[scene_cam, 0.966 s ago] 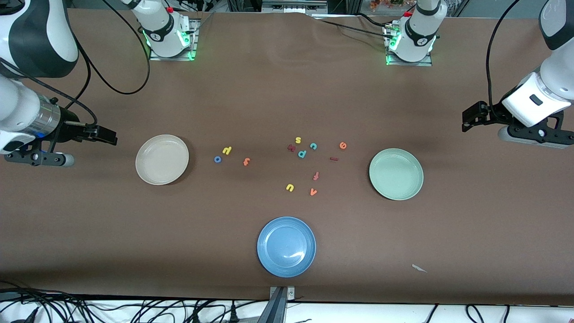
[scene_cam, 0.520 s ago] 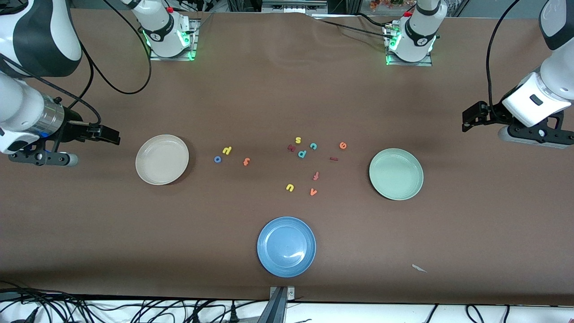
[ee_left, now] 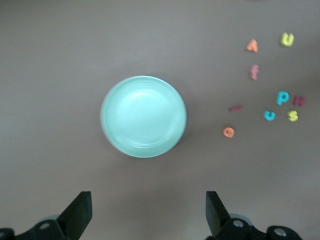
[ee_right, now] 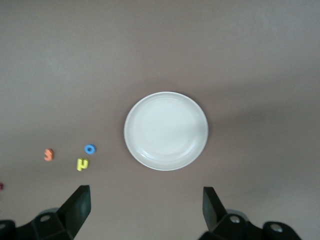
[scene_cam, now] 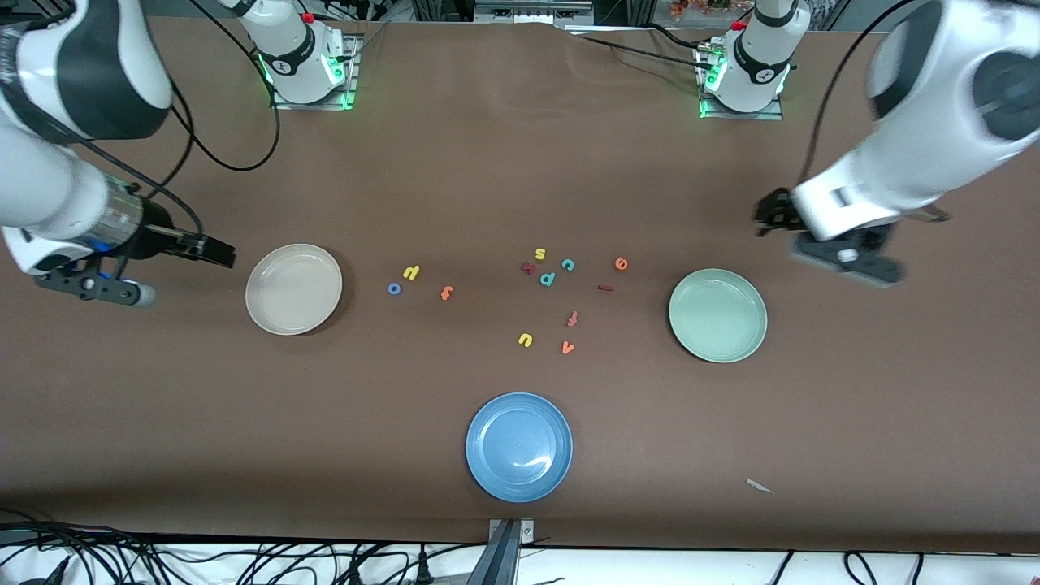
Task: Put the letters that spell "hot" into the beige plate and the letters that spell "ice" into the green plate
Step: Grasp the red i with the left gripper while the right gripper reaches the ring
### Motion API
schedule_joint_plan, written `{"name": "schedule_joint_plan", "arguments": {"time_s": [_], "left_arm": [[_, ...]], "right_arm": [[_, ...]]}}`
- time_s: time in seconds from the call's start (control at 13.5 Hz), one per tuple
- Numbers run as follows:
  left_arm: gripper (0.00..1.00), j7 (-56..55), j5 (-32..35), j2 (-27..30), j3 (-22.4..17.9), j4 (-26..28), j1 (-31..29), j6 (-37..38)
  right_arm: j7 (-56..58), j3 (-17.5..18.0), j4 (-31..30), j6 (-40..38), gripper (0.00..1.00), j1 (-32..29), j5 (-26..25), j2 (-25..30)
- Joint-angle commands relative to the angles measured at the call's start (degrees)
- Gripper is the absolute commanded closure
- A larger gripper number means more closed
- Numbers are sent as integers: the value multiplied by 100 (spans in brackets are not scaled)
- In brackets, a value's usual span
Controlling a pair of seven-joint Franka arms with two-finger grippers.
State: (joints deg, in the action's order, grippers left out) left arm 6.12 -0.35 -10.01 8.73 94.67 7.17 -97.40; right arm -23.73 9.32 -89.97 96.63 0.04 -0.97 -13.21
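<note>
The beige plate (scene_cam: 293, 289) (ee_right: 166, 131) and the green plate (scene_cam: 717, 315) (ee_left: 143, 116) both lie empty. Beside the beige plate, toward the table's middle, sit the blue o (scene_cam: 394, 288) (ee_right: 90, 149), yellow h (scene_cam: 412, 272) (ee_right: 82, 164) and orange t (scene_cam: 446, 292) (ee_right: 48, 155). Orange e (scene_cam: 621, 262) (ee_left: 229, 132), dark red i (scene_cam: 604, 288) (ee_left: 235, 107) and teal c (scene_cam: 568, 265) (ee_left: 269, 115) lie in the middle cluster, toward the green plate. My left gripper (scene_cam: 772, 213) (ee_left: 148, 215) hangs open and empty over bare table just off the green plate's rim. My right gripper (scene_cam: 207, 248) (ee_right: 146, 212) is open and empty, over the table beside the beige plate.
A blue plate (scene_cam: 519, 447) sits nearest the front camera. Other letters lie in the cluster: yellow s (scene_cam: 540, 254), a dark red letter (scene_cam: 528, 267), teal p (scene_cam: 548, 279), pinkish f (scene_cam: 572, 318), yellow u (scene_cam: 525, 340), orange v (scene_cam: 568, 348). A paper scrap (scene_cam: 760, 486) lies near the front edge.
The left arm has swung in from its end of the table to just off the green plate. The right gripper has crept closer to the beige plate. No letter has moved.
</note>
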Motion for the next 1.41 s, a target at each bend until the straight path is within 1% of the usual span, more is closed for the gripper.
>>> {"name": "schedule_joint_plan", "arguments": {"time_s": [0.0,0.07,0.22,0.3,0.37,0.52,0.59,0.67,0.74,0.82,1.04,1.19,1.34], "left_arm": [[0,161,-106,-588,14,-239,389,-348],[0,152,-175,-790,154,-239,556,-541],[0,161,-264,-1194,304,-248,767,-937],[0,257,-412,-1344,374,-248,794,-1000],[0,571,-474,-1476,471,-248,795,-1035],[0,1396,-493,-1643,481,-204,821,-1289],[0,1705,-423,-1731,472,-186,943,-1325],[0,1969,-213,-1828,472,-134,1040,-1508],[0,2128,-116,-1890,480,-107,1136,-1615],[0,2260,-106,-1960,481,-107,1190,-1650],[0,3164,-132,-2153,481,33,1138,-2019],[0,3290,-97,-2276,472,60,1181,-2168],[0,3438,78,-2277,480,479,1216,-2746]], "right_arm": [[-797,0,-21,233,1,381,9,-234],[-1139,8,-38,338,1,513,9,-365],[-1825,0,-47,540,1,777,9,-681],[-2115,8,-64,610,1,900,9,-883],[-2362,0,-65,742,1,1015,9,-1120],[-2845,0,-274,1267,1,1182,9,-1403],[-3013,8,-537,1662,1,1226,9,-1412],[-3163,8,-826,2005,2,1279,9,-1412],[-3269,8,-1073,2244,2,1288,9,-1412],[-3339,34,-1284,2429,6,1306,9,-1412],[-3620,35,-1908,3237,6,1393,9,-1412],[-3674,35,-2094,3519,7,1508,9,-1482],[-3674,35,-2174,3704,11,1508,9,-1579]]}}
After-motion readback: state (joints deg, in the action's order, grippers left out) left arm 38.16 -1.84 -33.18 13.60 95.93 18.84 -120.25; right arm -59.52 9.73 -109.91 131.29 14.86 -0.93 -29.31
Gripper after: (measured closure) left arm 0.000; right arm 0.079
